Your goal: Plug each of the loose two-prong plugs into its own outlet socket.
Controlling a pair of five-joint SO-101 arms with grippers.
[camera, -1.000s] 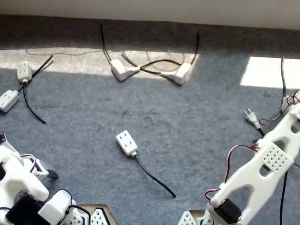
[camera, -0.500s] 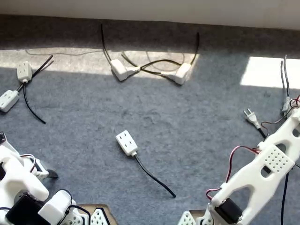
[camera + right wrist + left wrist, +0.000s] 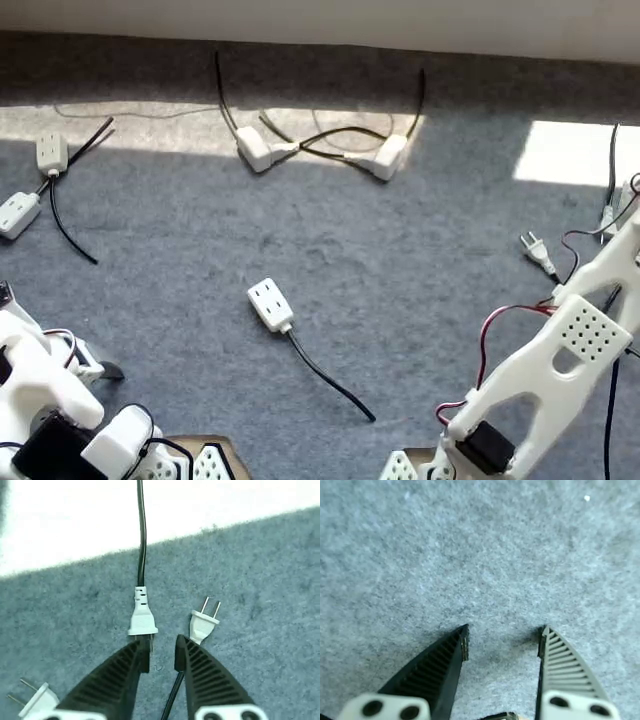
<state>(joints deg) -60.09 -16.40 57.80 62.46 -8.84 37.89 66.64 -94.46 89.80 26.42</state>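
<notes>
Right tool (image 3: 161,654): jaws a narrow gap apart, clamped on nothing, low over the grey tabletop (image 3: 75,610). Corded plug (image 3: 143,621) lies just ahead of one fingertip, prongs toward it (touching or not, cannot tell). Second plug (image 3: 202,625) lies just beside the other fingertip, prongs pointing away. Third plug (image 3: 37,700) lies apart from both. Left tool (image 3: 503,641): jaws wide apart, empty, over bare felt. One outlet socket (image 3: 270,303) sits mid-tabletop, well apart from both arms.
</notes>
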